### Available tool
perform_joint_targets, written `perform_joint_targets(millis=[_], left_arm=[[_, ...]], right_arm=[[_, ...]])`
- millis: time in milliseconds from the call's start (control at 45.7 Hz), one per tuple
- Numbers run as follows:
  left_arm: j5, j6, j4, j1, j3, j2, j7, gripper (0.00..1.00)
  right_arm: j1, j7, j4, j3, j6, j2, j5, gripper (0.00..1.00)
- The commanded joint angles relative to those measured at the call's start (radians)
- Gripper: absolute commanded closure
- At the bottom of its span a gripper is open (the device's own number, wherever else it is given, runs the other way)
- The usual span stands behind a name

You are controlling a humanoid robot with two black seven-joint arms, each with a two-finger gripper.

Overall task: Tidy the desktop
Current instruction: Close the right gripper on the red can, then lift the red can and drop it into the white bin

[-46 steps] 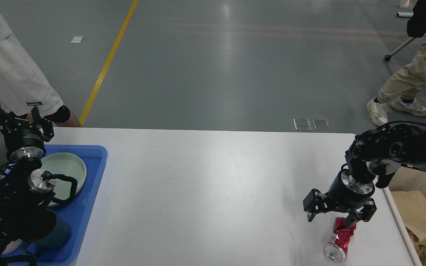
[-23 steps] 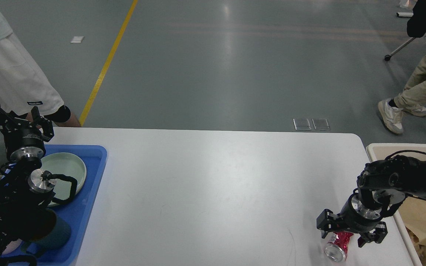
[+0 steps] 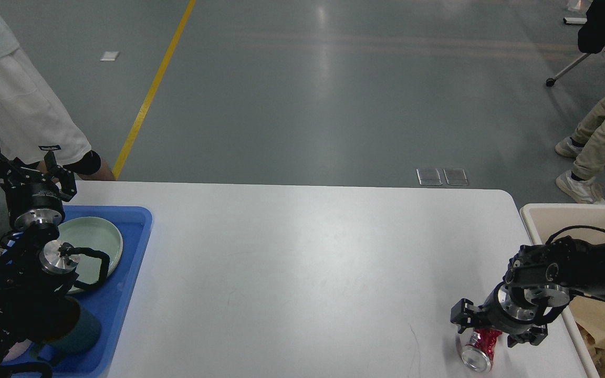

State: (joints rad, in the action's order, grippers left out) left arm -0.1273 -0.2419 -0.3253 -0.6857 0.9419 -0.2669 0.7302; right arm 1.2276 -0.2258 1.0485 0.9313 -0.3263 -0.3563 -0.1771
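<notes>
Desktop (image 3: 302,262) near-right edge: right gripper (image 3: 497,332) apparently straddles crushed can (image 3: 478,350).

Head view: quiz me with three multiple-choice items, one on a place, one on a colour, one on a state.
1. Where does the can lie?
A. in the tray
B. on the desktop's near right corner
C. in the bin

2. What colour is the tray?
A. blue
B. beige
C. red

3. What shape is the can in?
A. upright and whole
B. crushed, lying on its side
C. stacked on the plate

Answers:
1 B: it lies on the white desktop, beside the bin.
2 A: its rim shows blue around the pale green plate.
3 B: its red wall is crumpled and its open end faces the camera, with the right gripper straddling it, jaws apart.
</notes>
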Motion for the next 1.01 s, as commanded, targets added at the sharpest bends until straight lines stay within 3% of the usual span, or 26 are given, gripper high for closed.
perform_joint_targets(millis=[0, 240, 590, 984], left_arm=[[0.000, 0.000, 0.000, 0.000, 0.000, 0.000, 0.003, 0.04], [0.000, 0.000, -0.001, 0.000, 0.000, 0.000, 0.003, 0.04], [0.000, 0.000, 0.000, 0.000, 0.000, 0.000, 0.003, 0.04], [0.000, 0.000, 0.000, 0.000, 0.000, 0.000, 0.003, 0.04]], right_arm=[[0.000, -0.001, 0.007, 0.000, 0.001, -0.001, 0.001, 0.56], [-0.002, -0.001, 0.013, -0.002, -0.008, 0.007, 0.001, 1.00], [0.116, -0.001, 0.096, 0.000, -0.022, -0.055, 0.001, 1.00], [0.651, 0.006, 0.211, -0.038, -0.293, -0.348, 0.007, 1.00]])
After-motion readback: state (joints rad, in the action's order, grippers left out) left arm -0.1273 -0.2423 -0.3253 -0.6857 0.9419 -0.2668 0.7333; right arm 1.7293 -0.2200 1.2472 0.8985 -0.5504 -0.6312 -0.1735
